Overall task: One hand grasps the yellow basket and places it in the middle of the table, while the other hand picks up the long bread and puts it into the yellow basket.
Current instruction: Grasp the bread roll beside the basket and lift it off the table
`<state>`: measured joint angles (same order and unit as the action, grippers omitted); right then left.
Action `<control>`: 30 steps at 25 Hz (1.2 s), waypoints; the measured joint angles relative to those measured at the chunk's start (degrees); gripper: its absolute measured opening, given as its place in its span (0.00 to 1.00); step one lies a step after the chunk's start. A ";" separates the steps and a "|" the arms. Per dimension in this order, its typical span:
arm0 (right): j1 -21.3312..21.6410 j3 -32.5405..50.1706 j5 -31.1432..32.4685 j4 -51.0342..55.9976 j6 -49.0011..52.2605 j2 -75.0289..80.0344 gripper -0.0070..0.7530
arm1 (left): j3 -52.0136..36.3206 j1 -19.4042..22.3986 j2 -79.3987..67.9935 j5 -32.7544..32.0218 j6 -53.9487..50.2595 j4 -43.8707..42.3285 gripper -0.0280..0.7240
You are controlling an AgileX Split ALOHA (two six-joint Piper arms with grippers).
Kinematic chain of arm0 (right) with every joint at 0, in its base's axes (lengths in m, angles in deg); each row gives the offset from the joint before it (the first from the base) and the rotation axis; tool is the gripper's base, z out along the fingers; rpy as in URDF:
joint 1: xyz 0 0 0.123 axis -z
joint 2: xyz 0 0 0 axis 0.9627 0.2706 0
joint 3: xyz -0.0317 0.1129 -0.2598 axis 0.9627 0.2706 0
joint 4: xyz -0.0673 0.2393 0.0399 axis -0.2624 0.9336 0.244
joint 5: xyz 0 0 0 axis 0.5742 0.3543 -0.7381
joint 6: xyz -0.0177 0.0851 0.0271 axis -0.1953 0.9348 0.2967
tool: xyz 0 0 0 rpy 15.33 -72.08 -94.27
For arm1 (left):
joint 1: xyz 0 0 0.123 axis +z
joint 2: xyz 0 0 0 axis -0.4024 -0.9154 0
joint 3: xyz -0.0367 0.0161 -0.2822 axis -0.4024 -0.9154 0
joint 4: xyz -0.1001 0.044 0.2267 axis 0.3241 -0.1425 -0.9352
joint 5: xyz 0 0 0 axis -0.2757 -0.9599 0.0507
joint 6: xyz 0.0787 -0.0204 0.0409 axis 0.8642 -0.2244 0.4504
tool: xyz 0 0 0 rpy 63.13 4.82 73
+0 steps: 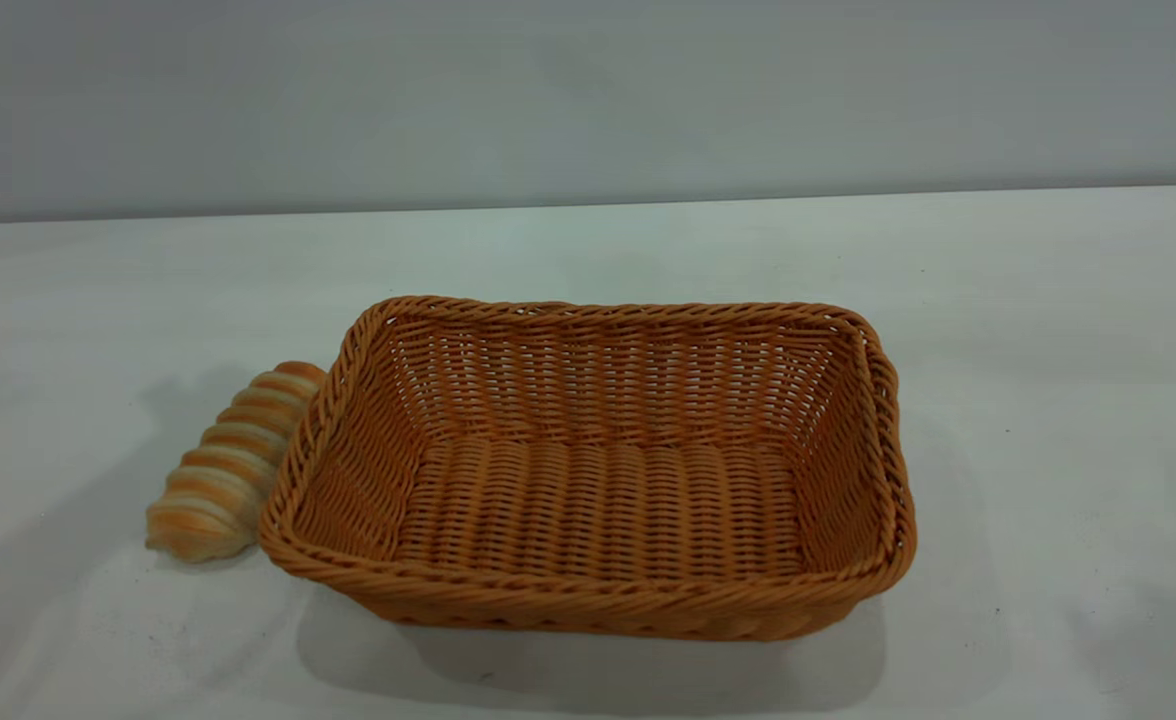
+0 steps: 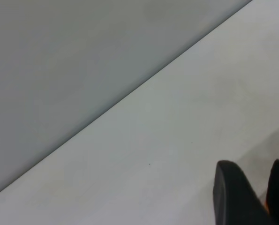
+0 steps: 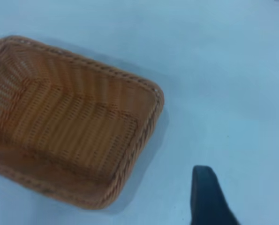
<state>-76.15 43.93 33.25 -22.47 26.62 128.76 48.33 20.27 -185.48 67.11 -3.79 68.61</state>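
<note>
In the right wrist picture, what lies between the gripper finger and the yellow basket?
Only bare white table. The right wrist view shows nothing between the right gripper and the yellow basket.

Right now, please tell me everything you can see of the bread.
The bread is a long loaf, pale cream with golden-orange ridges across it, like a twisted roll. It lies flat on the table, outside the basket, along the basket's left wall. Its far end is hidden behind the rim, so I cannot tell if they touch. No gripper is near it, and it shows only in the exterior view.
</note>
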 joint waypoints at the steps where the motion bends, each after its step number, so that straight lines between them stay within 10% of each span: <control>1: 0.00 2.10 0.48 -0.44 0.00 -3.35 0.59 | 0.00 0.00 0.00 0.00 -0.04 0.00 0.35; 12: 0.00 12.54 12.47 -13.03 10.71 -33.54 0.59 | 0.00 0.00 -0.59 -0.69 -4.60 -1.61 0.35; 30: 0.00 14.89 23.45 -15.19 19.91 -53.52 0.58 | 0.00 0.00 -12.79 -7.60 -37.13 -32.70 0.35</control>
<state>-76.15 58.82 56.70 -37.66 46.53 75.25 48.33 20.27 -198.27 59.52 -40.92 35.91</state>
